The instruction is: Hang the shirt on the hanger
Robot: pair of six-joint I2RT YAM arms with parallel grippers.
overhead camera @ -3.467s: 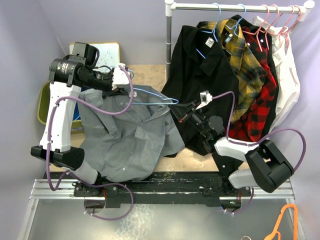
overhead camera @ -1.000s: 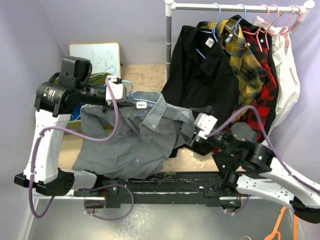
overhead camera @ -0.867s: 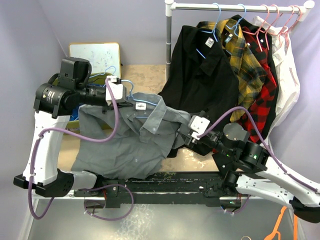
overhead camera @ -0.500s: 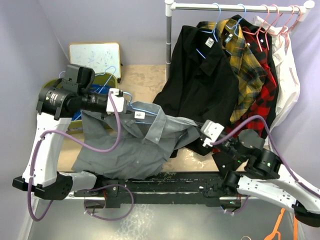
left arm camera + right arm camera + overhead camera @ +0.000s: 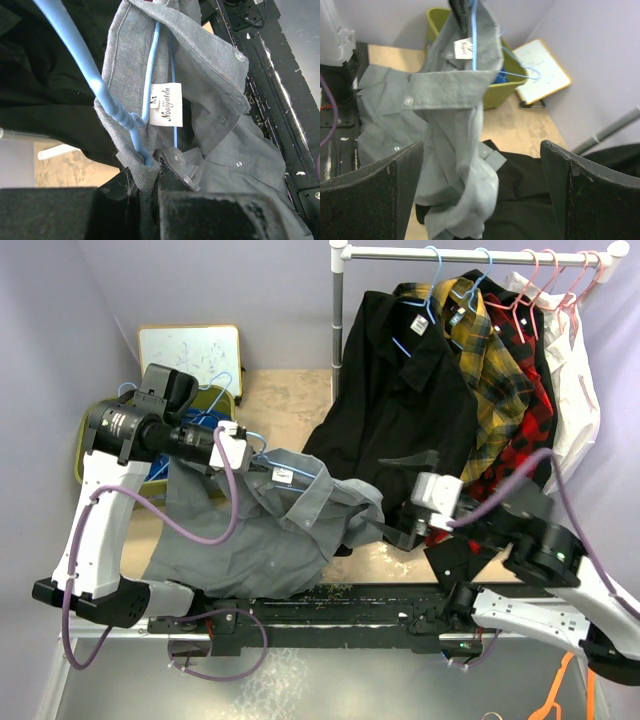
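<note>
1. Shirt point(image 5: 270, 530): collar sits over the hanger point(image 5: 102, 87), whose blue arms run inside it beside the white label point(image 5: 166, 103); body hangs below the left fingers point(image 5: 170, 200) and just ahead of the right fingers point(image 5: 395, 185).
2. Left fingers: closed narrow, pinching the hanger together with collar fabric.
3. Right fingers: spread wide, holding nothing.

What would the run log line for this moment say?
left gripper: shut on hanger | shirt: collar around hanger, hanging | right gripper: open, empty

Left arm point(image 5: 92, 510) reared up, left gripper point(image 5: 145, 197) clamped tight, right arm point(image 5: 540, 540) stretched leftward, right gripper point(image 5: 482, 192) spread wide.
</note>
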